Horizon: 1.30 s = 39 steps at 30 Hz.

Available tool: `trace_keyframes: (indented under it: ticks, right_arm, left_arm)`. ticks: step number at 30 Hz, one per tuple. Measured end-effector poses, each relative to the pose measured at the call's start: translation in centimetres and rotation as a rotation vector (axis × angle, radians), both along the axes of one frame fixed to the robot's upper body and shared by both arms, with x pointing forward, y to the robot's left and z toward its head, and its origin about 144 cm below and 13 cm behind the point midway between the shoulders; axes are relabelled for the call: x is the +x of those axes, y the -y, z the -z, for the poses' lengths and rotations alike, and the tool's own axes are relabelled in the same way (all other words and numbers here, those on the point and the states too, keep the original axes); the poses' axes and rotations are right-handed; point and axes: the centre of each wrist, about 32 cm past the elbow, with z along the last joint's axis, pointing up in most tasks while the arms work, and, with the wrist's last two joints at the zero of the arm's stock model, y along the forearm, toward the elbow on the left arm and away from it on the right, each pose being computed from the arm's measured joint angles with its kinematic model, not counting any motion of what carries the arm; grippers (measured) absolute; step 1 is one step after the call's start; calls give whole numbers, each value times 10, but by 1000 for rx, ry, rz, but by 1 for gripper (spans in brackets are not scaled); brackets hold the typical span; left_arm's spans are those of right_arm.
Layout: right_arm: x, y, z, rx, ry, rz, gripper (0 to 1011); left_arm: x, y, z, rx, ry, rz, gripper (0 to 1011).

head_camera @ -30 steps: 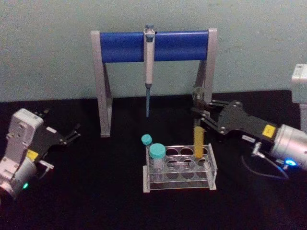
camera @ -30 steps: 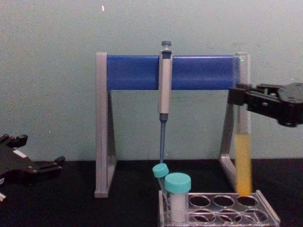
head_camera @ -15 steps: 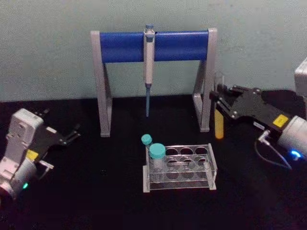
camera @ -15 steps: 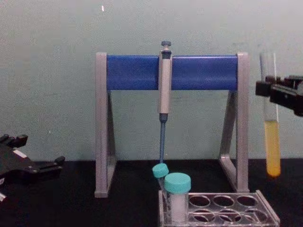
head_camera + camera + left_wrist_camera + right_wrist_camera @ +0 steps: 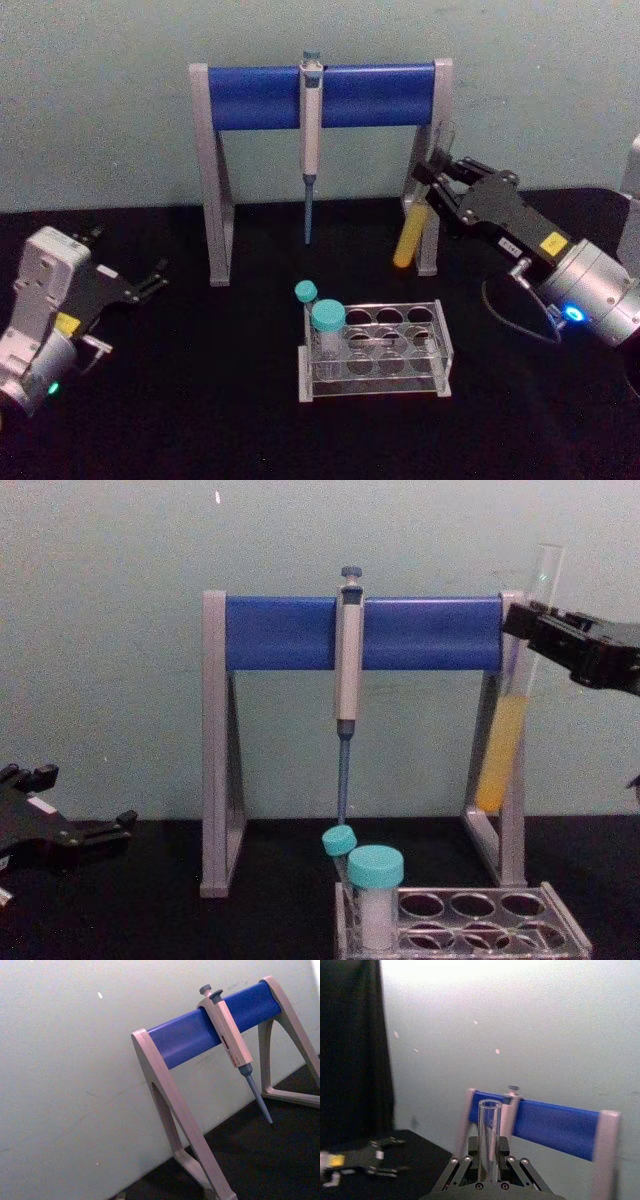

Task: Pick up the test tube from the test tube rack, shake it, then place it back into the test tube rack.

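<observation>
Your right gripper [image 5: 435,183] sits at the right of the head view, just beside the stand's [image 5: 260,95] right leg, and it is clamped on the upper part of the tube [image 5: 408,243]. The tube hangs in the air, tilted: its open mouth leans to the upper right and its yellow end points to the lower left. In the chest view the tube [image 5: 500,750] crosses in front of that right leg, and you cannot tell from here whether glass and leg touch. The blue bar runs close to the gripper's [image 5: 517,622] left.

The rack [image 5: 375,352] stands at lower centre on the black table [image 5: 200,410], below the tube's end and well apart from it. Two teal-capped vials [image 5: 327,318] fill its left end; the holes to their right are open. The pipette [image 5: 310,120] hangs from the middle of the bar, its tip above the table behind the rack.

Your left gripper [image 5: 150,278] rests at the far left edge with its fingers spread, well apart from the stand's left leg, with bare table between it and the rack.
</observation>
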Motion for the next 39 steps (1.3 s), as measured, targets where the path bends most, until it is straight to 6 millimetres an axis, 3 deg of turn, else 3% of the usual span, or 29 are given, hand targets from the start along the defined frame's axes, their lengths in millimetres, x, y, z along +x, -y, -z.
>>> trace_keyframes:
  ticks: [8, 19, 28, 39]
  right_arm:
    - [6, -3, 4, 58, -48, -156, 229]
    - [-5, 19, -13, -22, -142, -278, 229]
    - [-21, 39, -31, -177, -147, -160, 229]
    - [-17, 27, -29, -240, -41, -4, 229]
  left_arm:
    - [0, 0, 0, 0, 0, 0, 1001]
    - [0, 0, 0, 0, 0, 0, 1001]
    - [0, 0, 0, 0, 0, 0, 1001]
    - [0, 0, 0, 0, 0, 0, 1001]
